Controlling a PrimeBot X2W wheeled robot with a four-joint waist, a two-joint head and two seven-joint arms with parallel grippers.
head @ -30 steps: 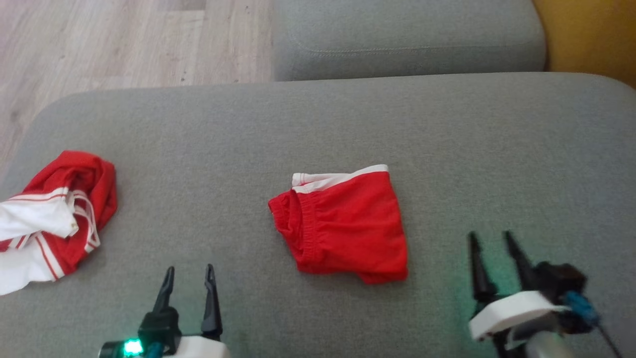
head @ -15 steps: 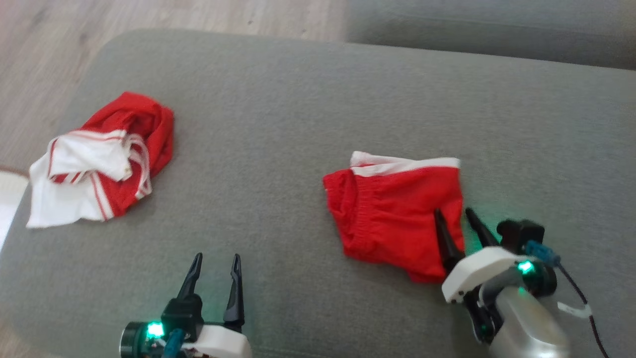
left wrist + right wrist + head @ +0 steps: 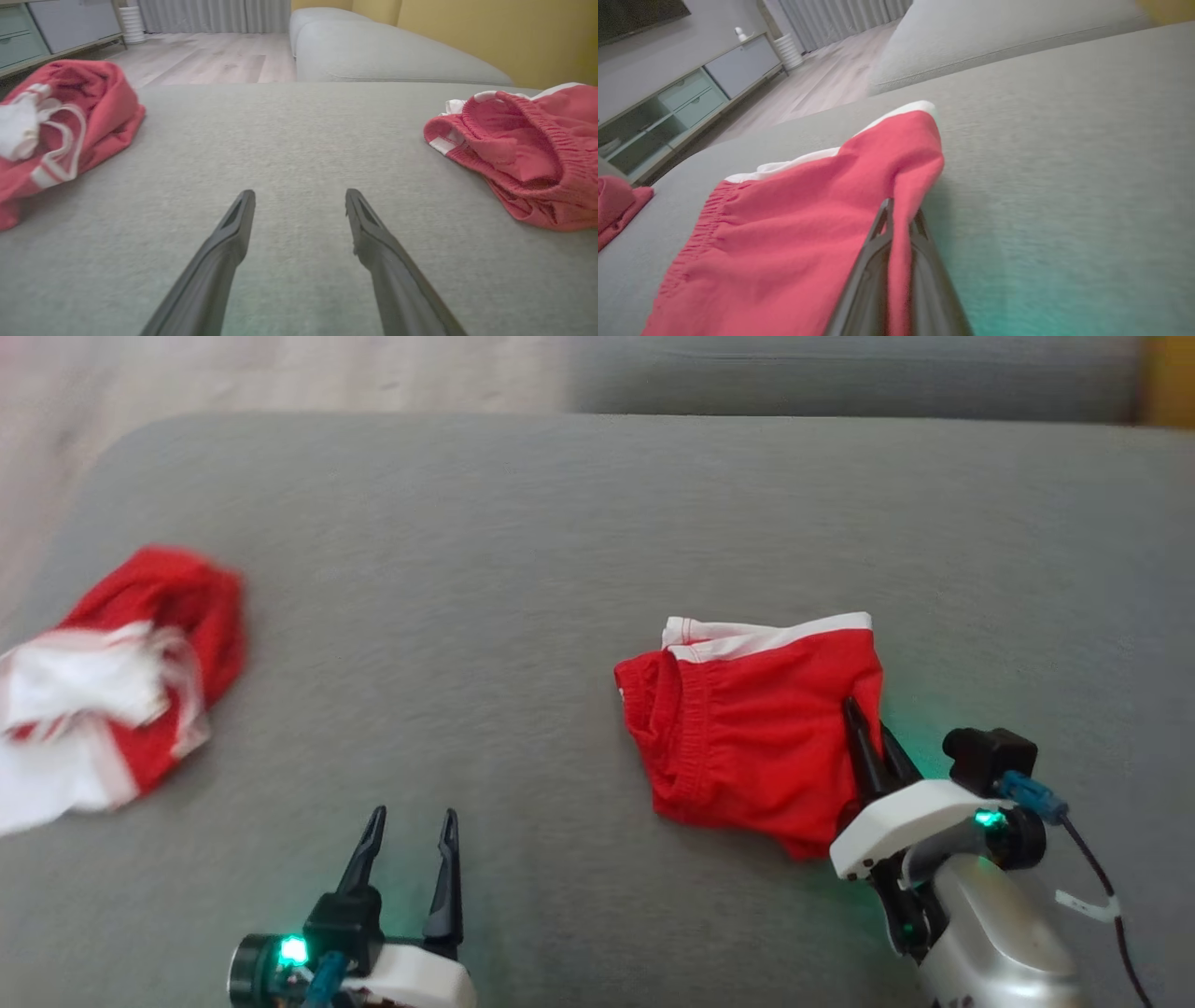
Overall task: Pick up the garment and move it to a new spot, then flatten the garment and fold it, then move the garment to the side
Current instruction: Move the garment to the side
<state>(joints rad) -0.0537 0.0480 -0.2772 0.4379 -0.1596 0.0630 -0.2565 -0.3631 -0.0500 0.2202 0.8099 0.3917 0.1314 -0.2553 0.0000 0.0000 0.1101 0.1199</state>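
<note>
Folded red garment (image 3: 756, 728) flat on grey cushion (image 3: 523, 569), right of centre. Right gripper (image 3: 868, 719) clamped on garment's 4 o'clock edge. Left gripper (image 3: 414, 814) at 7 o'clock, fingers parted, empty. Crumpled red-white cloth (image 3: 112, 672) at 9 o'clock.

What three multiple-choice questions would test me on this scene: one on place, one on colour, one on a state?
1. Where do the shorts lie?
A. apart from the shirt, on the robot's right of it
B. on top of it
C. on the floor

2. What colours are the shorts?
A. blue and yellow
B. red and white
C. all black

3. What is the right gripper doing?
A. hanging open
B. holding the shirt
C. shut on the shorts' edge

Answers:
1 A: bare grey couch shows between them in the head view.
2 B: red cloth with a white band.
3 C: the right wrist view shows cloth pinched between its fingers.
</note>
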